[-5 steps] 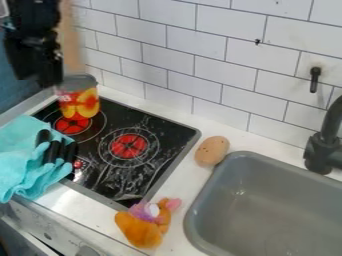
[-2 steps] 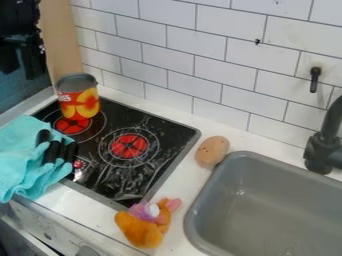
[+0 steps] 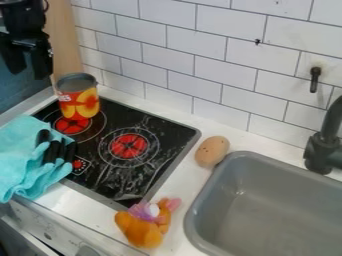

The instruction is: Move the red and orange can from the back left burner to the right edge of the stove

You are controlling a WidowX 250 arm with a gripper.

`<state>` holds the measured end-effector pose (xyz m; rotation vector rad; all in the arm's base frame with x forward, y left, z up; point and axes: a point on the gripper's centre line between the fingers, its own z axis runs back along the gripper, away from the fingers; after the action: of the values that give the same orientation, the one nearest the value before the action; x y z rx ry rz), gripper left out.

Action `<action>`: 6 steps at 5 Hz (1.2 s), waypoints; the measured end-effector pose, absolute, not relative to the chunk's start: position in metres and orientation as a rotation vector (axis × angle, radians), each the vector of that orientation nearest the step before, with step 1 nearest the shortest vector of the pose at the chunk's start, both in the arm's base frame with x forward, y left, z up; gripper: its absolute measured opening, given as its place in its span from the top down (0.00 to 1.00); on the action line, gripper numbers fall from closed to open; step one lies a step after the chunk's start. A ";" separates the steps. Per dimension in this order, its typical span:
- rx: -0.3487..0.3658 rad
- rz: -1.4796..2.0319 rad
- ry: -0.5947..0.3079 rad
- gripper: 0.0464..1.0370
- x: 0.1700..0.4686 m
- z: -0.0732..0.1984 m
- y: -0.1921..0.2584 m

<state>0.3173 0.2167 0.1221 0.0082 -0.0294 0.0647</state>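
Gripper: I have the gripper (image 3: 29, 72) at the far left of my camera view, above and to the left of the can, near the wood board (image 3: 61, 37).
Jaws: parted, a visible gap between them, with nothing held.
Can: upright at the stove's far left corner, partly over the left ring (image 3: 72, 125); the can (image 3: 80, 102) is nearest my gripper and touches neither jaw.
Tipping risk: I judge that a low sideways approach could knock it over, since it is tall and stands unsupported.
Alignment risk: from this one slanted view I could misread depth and catch the rim or the wood board.
Snag risk: the cloth (image 3: 23, 150) lies bunched over the stove's left side with black prongs (image 3: 52, 151) on it; sweeping low there could drag both.
Roll risk: the potato (image 3: 212, 151) is rounded and sits right by the sink's far left corner, so a bump might send it in.
Toy: the orange toy (image 3: 143, 227) slumps by the stove's near corner.
Surface: black stove (image 3: 143, 172) with red rings and pale scuffs, set in a white tabletop (image 3: 190, 177).
Room: grey sink (image 3: 280, 200) and black tap (image 3: 324, 145) at right, white tiled wall (image 3: 194, 45) behind, a black hook (image 3: 314, 80) on it.
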 end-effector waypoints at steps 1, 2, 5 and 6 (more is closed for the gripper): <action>0.009 0.046 0.008 0.04 0.336 0.114 0.224; 0.005 -0.008 0.012 0.04 0.354 0.108 0.214; -0.061 0.000 -0.015 0.04 0.371 0.083 0.196; -0.083 0.007 -0.026 0.04 0.373 0.079 0.190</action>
<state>0.3731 0.1899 0.0787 -0.0835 -0.0255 0.0068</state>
